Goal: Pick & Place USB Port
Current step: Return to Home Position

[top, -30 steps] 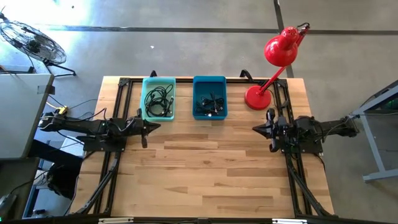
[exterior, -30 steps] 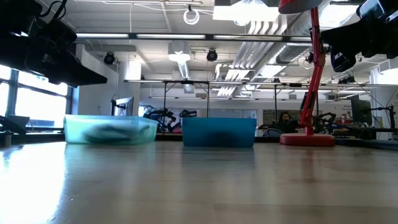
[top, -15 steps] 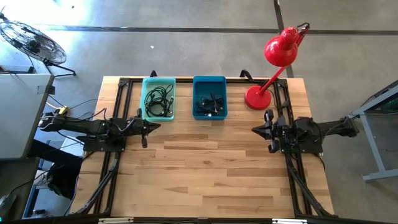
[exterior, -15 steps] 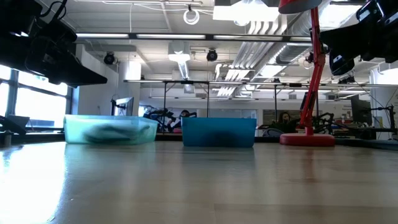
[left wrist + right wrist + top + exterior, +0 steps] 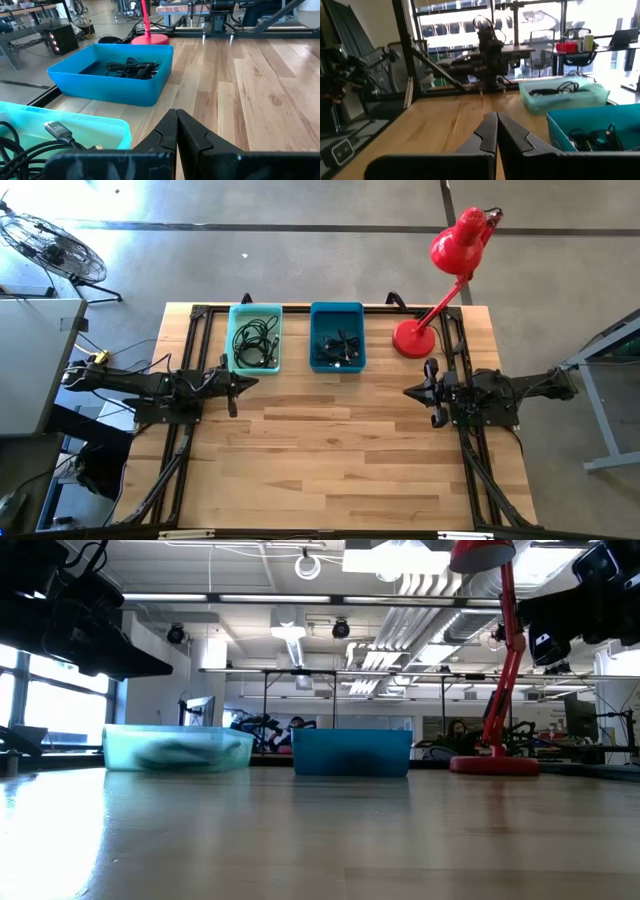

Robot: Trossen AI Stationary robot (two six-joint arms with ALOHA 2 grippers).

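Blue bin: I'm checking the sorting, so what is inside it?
Inside the blue rectangular plastic bin lies a tangle of black cables. Which plugs they carry is unclear, and the bin floor around them is visible.

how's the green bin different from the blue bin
The green bin is pale and see-through; the blue bin is darker and opaque. In the high view the green bin lies left of the blue bin. Both are open-topped and hold black cables.

The left arm [image 5: 150, 385] lies folded low at its own side, the left tool [image 5: 245, 383] pointing inward, fingers pressed together and empty. The right arm [image 5: 510, 388] mirrors it, the right tool [image 5: 410, 391] likewise closed, apparently gripping nothing.
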